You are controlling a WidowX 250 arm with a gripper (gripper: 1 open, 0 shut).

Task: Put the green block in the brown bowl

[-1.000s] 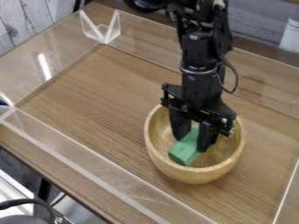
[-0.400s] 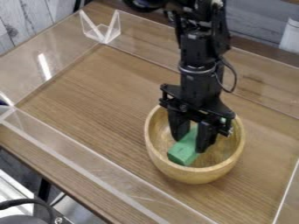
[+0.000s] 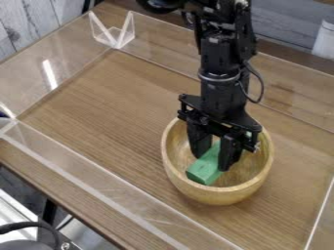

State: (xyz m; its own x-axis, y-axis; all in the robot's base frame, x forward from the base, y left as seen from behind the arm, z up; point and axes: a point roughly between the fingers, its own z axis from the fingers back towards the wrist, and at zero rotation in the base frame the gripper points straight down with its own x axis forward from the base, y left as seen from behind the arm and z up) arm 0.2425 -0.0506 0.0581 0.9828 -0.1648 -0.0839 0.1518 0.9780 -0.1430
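Observation:
The brown bowl (image 3: 218,184) sits on the wooden table at the lower right of the camera view. My gripper (image 3: 220,151) points straight down into it, its dark fingers (image 3: 196,140) reaching below the rim. The green block (image 3: 205,169) stands tilted inside the bowl, its lower end near the bowl's floor and its upper end between my fingers. The fingers close on that upper end from both sides. The top of the block is hidden behind them.
A clear acrylic wall (image 3: 53,156) borders the wooden table (image 3: 104,98) along the front and left. A clear triangular stand (image 3: 115,29) sits at the far left corner. The black arm (image 3: 222,49) rises above the bowl.

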